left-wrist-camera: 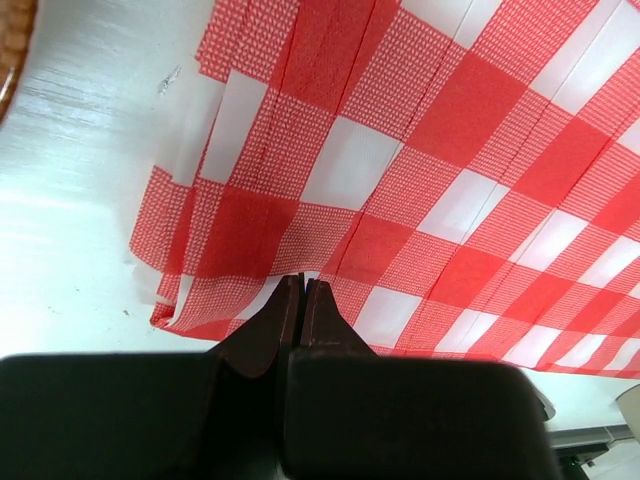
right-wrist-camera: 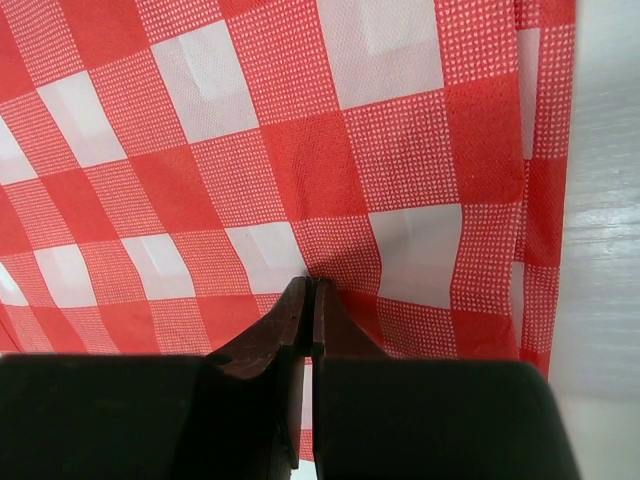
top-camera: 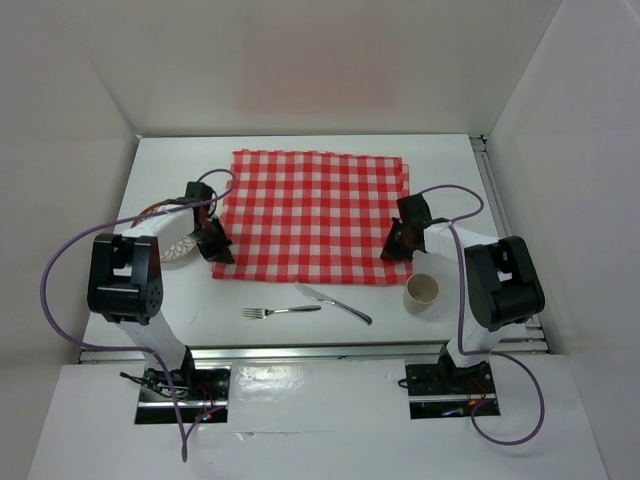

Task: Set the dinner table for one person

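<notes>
The white dinner table carries a red-and-white checked cloth spread flat across its middle. My left gripper is at the cloth's near left corner. In the left wrist view its jaws are pressed together on the cloth, which lies in folds there. My right gripper is at the cloth's near right corner. In the right wrist view its jaws are shut on the cloth, which puckers at the tips.
A fork and a knife lie on the table in front of the cloth. A paper cup stands at the near right. A patterned plate lies partly under the left arm. White walls enclose the table.
</notes>
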`<state>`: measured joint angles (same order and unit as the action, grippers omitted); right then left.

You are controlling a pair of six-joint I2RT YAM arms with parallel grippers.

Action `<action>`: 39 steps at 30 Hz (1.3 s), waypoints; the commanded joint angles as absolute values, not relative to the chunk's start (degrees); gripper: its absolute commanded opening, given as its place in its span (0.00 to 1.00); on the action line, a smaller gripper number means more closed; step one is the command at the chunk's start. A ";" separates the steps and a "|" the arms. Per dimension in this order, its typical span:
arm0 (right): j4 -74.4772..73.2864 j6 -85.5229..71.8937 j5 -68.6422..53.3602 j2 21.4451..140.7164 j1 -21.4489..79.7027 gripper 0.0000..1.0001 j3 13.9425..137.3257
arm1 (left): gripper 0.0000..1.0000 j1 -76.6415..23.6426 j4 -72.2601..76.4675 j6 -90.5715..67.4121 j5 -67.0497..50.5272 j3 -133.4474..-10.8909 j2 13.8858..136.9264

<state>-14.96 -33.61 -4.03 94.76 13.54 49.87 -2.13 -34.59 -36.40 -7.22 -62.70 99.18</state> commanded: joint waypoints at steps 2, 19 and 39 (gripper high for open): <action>-19.60 -32.17 -0.78 93.86 13.89 0.03 50.97 | 0.00 -2.20 -36.73 -36.47 -7.29 -63.46 95.81; -23.82 -26.81 -7.91 87.46 19.95 0.83 70.05 | 0.75 13.08 -45.62 -37.97 -0.08 -74.98 84.82; -21.97 -25.67 -10.72 82.00 20.57 0.87 62.67 | 0.88 33.93 -20.50 -46.93 -16.44 -50.54 86.48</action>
<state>-22.35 -27.07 -10.31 85.38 20.12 62.54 33.93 -27.86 -44.58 -14.13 -51.75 85.14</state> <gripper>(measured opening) 0.871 0.889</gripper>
